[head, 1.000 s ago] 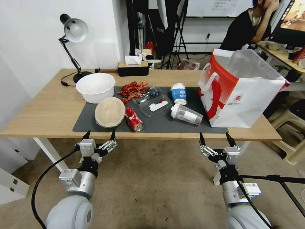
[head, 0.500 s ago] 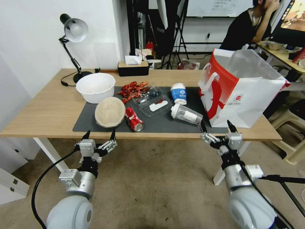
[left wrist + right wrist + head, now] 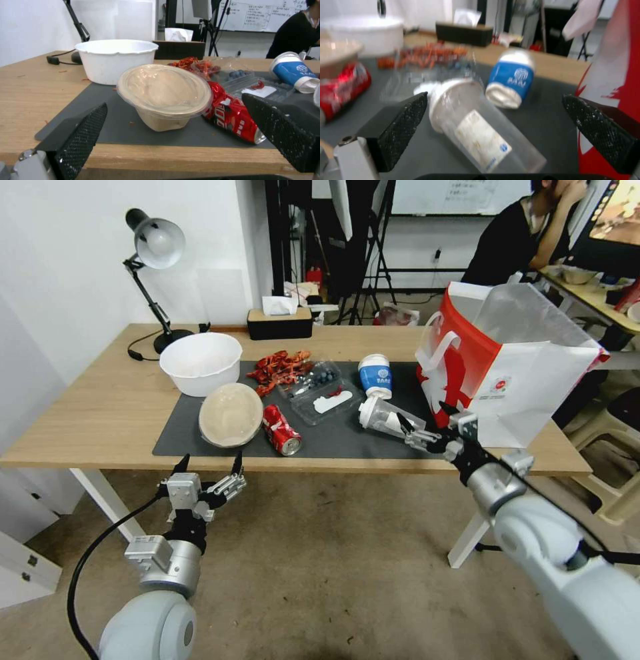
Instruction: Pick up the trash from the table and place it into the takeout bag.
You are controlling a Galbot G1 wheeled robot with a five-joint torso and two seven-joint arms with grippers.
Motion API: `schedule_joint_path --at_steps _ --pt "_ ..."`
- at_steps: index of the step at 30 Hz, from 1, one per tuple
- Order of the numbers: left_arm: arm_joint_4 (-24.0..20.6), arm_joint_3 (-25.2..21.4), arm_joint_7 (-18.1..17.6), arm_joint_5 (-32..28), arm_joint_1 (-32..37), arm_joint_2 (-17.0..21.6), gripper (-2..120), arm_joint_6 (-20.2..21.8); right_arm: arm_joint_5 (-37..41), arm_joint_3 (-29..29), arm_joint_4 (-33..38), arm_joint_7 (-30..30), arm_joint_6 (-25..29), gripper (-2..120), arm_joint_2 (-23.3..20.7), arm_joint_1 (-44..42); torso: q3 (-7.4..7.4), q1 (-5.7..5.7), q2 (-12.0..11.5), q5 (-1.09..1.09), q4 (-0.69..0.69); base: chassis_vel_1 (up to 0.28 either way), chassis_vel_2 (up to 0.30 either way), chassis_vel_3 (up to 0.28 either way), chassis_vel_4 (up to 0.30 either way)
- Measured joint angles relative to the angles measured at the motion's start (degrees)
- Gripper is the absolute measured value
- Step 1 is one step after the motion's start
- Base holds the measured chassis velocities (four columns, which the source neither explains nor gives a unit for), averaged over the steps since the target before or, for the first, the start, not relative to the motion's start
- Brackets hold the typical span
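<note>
The right arm is reaching out over the front edge of the surface (image 3: 100, 413), and the right hand (image 3: 427, 425) is pointing forward, above and just short of the bottom end of the clear cup (image 3: 390, 420), with its two fingers spread wide apart and nothing between them. The clear cup is lying on its side on the grey mat (image 3: 180, 433), just beside the big white and red bag (image 3: 527, 380). Its long side is running across the mat, with the white lid end pointing toward the middle of the surface and the bottom end pointing toward the right hand and the bag. The blue cup (image 3: 375, 375) is sitting a little behind it. The bag is standing up at the right end of the surface with its top open. The left arm is waiting low in front of the surface, and the left hand (image 3: 208, 465) is open too, pointing up at the round tan tub (image 3: 231, 415) and the squashed red can (image 3: 281, 429), which is lying on its side beside the tub.
</note>
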Motion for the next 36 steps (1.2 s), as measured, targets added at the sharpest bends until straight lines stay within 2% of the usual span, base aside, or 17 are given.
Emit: schedule_joint_path --at_steps 1,2,4,13,36 --pt "0.0 -0.1 0.0 0.0 0.0 0.0 100 -0.1 0.0 -0.1 -0.1 -1.2 -2.7 100 -0.7 1.0 0.00 0.00 0.0 0.00 0.00 0.000 0.000 0.000 0.000" --pt "0.0 -0.1 0.0 0.0 0.0 0.0 100 -0.1 0.0 -0.1 -0.1 -1.2 -2.7 100 -0.7 1.0 0.00 0.00 0.0 0.00 0.00 0.000 0.000 0.000 0.000" --pt "0.0 -0.2 0.0 0.0 0.0 -0.1 100 -0.2 -0.3 -0.3 -0.2 -3.7 -8.7 100 -2.2 2.8 0.00 0.00 0.0 0.00 0.00 0.000 0.000 0.000 0.000" --pt "0.1 -0.1 -0.1 0.1 0.0 -0.3 100 -0.4 -0.8 -5.4 -2.3 -3.8 -17.0 100 -3.9 8.3 0.00 0.01 0.0 0.00 0.01 0.000 0.000 0.000 0.000" --pt "0.9 -0.5 -0.2 0.1 -0.6 -0.1 100 -0.6 -2.7 -13.2 -8.7 -3.4 -18.3 100 -1.6 16.8 -0.01 0.00 0.0 0.00 0.01 0.000 0.000 0.000 0.000"
